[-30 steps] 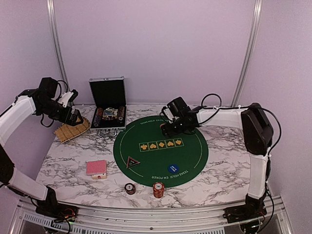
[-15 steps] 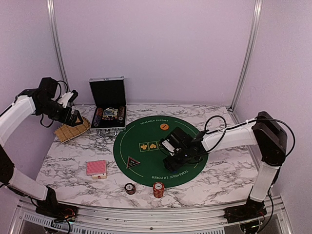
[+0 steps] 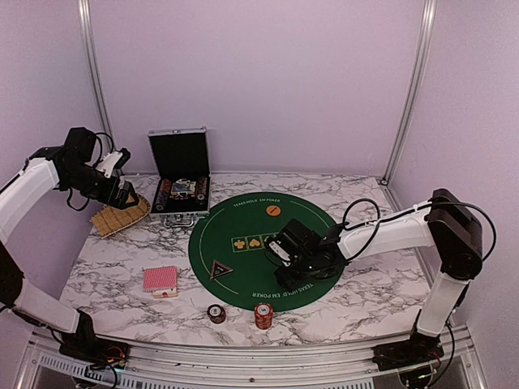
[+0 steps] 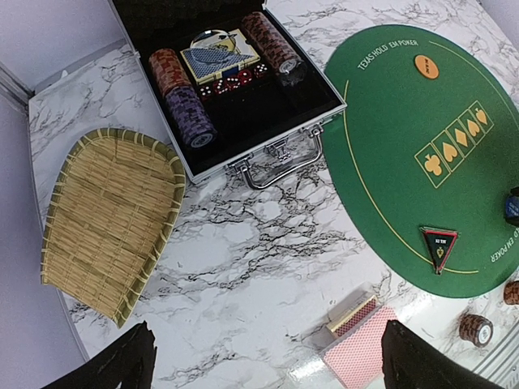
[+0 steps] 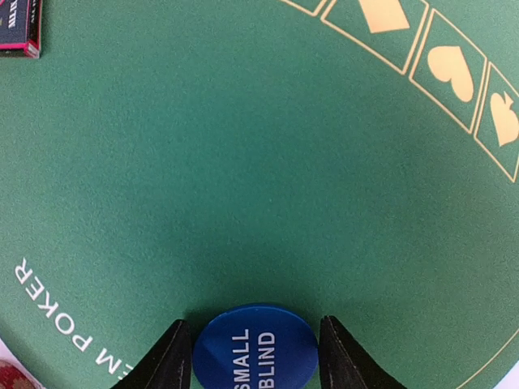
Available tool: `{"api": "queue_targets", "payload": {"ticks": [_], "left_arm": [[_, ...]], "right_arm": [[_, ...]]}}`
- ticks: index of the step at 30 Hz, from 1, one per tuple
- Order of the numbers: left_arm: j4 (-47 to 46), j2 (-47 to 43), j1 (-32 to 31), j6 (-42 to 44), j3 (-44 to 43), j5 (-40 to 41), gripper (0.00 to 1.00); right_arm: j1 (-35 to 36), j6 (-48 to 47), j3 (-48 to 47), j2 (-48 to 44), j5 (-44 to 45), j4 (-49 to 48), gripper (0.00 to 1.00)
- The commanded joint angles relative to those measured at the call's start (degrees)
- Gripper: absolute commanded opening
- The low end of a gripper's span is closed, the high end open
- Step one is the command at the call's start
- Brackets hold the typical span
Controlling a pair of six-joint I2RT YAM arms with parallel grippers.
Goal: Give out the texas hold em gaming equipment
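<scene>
- Top external: the right gripper [image 3: 296,259] has crossed from the far rim of the green mat [image 3: 243,223] to its near part. The orange button [image 3: 273,210] now shows there.
- Left wrist: the left gripper [image 4: 268,328] is unchanged, spread wide and empty.
- Right wrist: narrowing jaws flank the blue button [image 5: 255,347], which lies flat on the mat. A pinch cannot be told, but pickup is likely starting.

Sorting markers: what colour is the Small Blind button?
The Small Blind button is blue with white lettering; right wrist view shows it best.

An open silver case [image 3: 179,154] stands far left on the marble counter [image 3: 373,284]. A woven tray [image 3: 113,220] lies left of it. A round green mat [image 3: 243,223] lies at centre.
</scene>
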State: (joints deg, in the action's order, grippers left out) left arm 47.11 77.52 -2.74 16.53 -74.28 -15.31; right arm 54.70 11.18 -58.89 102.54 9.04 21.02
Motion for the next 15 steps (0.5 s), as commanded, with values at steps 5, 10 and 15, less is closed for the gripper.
{"api": "queue_targets", "payload": {"ticks": [5,10,15], "left_arm": [[2.46,-1.57,-0.33,0.4,-1.64,-1.66,0.99],[2.8,-1.51,-0.4,0.64,-1.52,-1.5,0.99],[2.98,-1.37,-0.5,0.84,-1.18,-1.73,0.99]], "right_arm": [[0.51,1.68,3.94,-3.84,3.81,3.0,0.45],[0.28,2.07,4.76,-5.2,5.89,3.52,0.39],[-0.69,2.56,6.8,-6.82,6.45,4.1,0.39]]}}
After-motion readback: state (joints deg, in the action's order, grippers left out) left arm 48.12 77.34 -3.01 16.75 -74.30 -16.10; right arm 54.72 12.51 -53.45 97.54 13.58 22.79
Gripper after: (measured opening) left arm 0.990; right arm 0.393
